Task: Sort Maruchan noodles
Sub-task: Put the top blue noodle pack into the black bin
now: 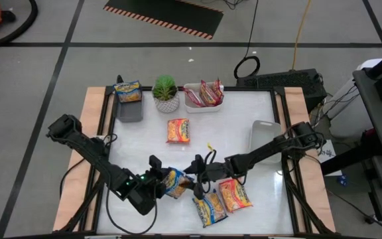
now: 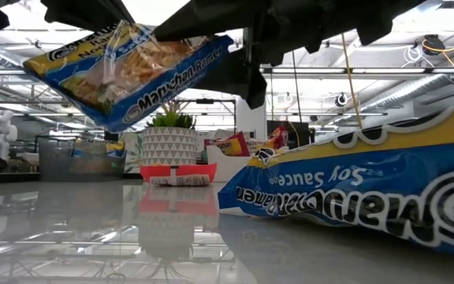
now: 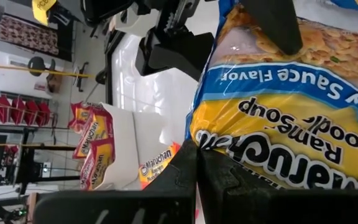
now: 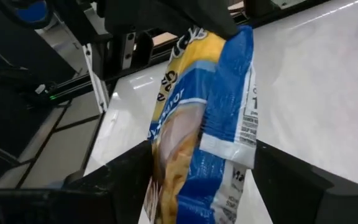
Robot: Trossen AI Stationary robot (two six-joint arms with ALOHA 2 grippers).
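A blue-trimmed noodle packet (image 1: pixel 176 183) hangs in the air near the table's front, with my left gripper (image 1: pixel 159 180) shut on it from the left. My right gripper (image 1: pixel 194 174) meets it from the right. In the right wrist view its open fingers (image 4: pixel 123 180) stand on either side of the packet (image 4: pixel 207 118); I cannot tell whether they touch it. Another blue packet (image 1: pixel 209 208) and a red one (image 1: pixel 234 194) lie flat at the front. An orange-red one (image 1: pixel 178 131) lies mid-table. My left gripper pinches the packet between its two shut fingers (image 3: pixel 229 186) at an edge near a corner (image 3: pixel 211 144). The fingers come slanting down from the table's left. The packet is lifted clear of the table and tilted in the low view (image 2: pixel 124 71).
At the back stand a grey tray (image 1: pixel 129 109) with a blue packet (image 1: pixel 128 91) on it, a potted plant (image 1: pixel 166 93) and a white tray (image 1: pixel 203 105) holding red packets. Another white tray (image 1: pixel 262 133) lies at the right.
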